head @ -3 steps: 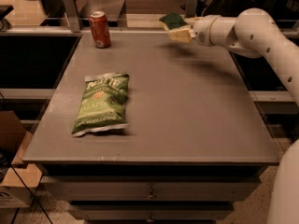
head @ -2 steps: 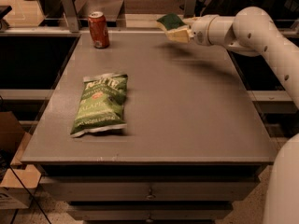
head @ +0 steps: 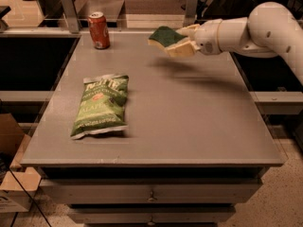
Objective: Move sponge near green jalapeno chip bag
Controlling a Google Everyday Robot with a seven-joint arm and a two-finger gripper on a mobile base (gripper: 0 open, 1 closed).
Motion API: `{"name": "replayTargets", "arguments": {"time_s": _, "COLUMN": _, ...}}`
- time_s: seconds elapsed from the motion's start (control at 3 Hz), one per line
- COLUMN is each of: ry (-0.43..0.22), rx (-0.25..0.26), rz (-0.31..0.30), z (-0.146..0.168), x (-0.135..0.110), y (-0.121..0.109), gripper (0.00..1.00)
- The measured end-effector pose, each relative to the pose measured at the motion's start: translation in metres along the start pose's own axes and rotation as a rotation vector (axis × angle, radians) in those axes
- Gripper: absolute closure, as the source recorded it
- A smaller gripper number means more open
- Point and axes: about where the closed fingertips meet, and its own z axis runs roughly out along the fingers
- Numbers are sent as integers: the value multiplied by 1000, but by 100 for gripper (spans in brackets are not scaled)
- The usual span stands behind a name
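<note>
The sponge, dark green on top with pale yellow foam below, is held in the air above the far middle of the table. My gripper is shut on the sponge; the white arm reaches in from the right. The green jalapeno chip bag lies flat on the left part of the table, well to the left of and nearer than the sponge. The sponge's shadow falls on the table below it.
A red-orange soda can stands upright at the table's far left. The grey table has drawers under its front edge. A rail and metal posts run along the back edge. A cardboard box sits on the floor at the left.
My gripper has carried the sponge leftward over the table, from the far right toward the far middle. The bag and the can have not moved.
</note>
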Motion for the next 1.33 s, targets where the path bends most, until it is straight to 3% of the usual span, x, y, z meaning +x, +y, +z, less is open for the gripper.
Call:
{"name": "replayTargets", "arguments": {"time_s": 0.33, "ry": -1, "rx": -170, "rz": -41, "z": -20, "x": 5, "y": 63, "gripper": 100}}
{"name": "replayTargets", "arguments": {"time_s": 0.67, "ry": 28, "rx": -346, "rz": -33, "z": -39, "x": 16, "y": 125, "gripper": 100}}
{"name": "replayTargets", "arguments": {"time_s": 1.0, "ry": 74, "rx": -487, "rz": 2, "z": -55, "x": 29, "y": 177, "gripper": 83}}
{"name": "replayTargets", "arguments": {"time_s": 1.33, "ry": 76, "rx": -591, "rz": 56, "z": -58, "x": 39, "y": 217, "gripper": 59}}
